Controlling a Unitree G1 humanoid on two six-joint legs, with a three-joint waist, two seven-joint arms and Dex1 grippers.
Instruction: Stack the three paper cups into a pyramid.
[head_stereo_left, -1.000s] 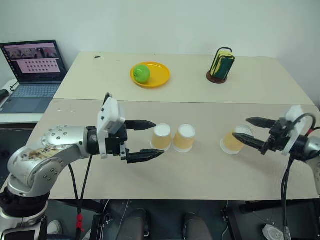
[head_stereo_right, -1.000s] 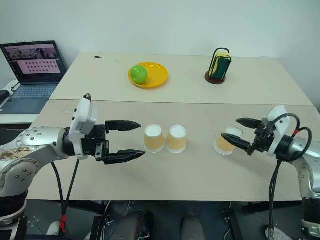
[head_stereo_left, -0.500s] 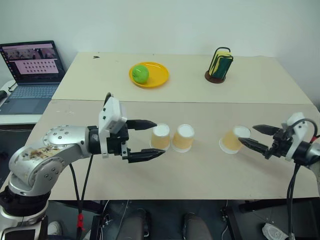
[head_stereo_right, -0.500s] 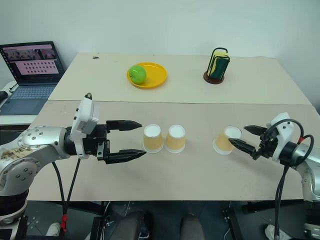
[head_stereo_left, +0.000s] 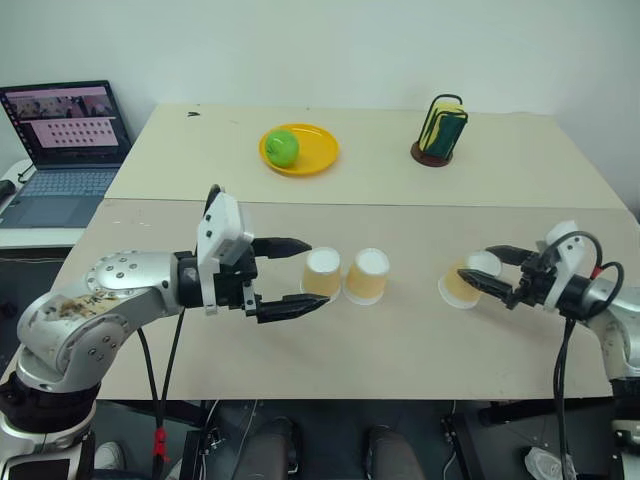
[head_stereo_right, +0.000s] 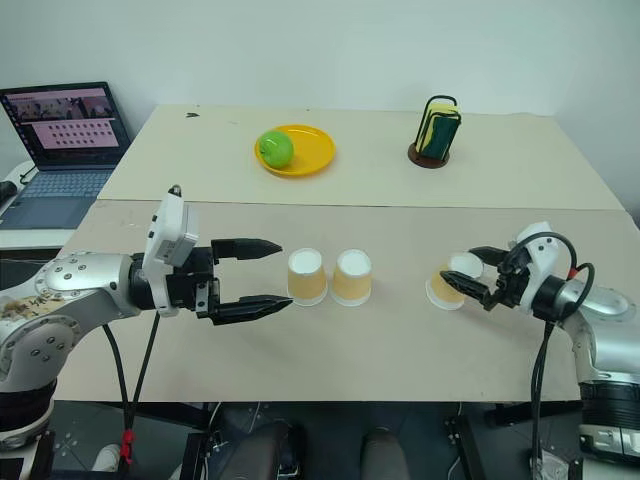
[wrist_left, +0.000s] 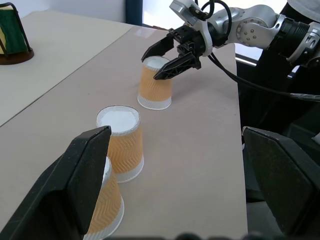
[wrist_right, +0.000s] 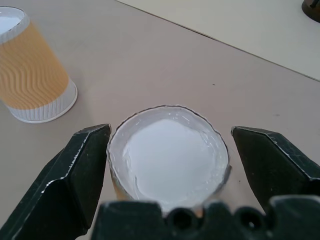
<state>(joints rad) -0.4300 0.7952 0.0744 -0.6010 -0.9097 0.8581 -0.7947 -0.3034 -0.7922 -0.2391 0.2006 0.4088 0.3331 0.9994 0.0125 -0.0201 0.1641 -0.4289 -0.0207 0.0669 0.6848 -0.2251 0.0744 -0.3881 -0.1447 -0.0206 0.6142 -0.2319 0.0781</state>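
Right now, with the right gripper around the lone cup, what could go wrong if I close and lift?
1. The right gripper is open with the lone cup between its fingers, near the upturned base; a hard squeeze could crush or tip it.
2. The two cups meant as the bottom row stand side by side; setting the third on them off-centre could knock one over.
3. The open left gripper hovers right beside that pair; any drift could shove them.
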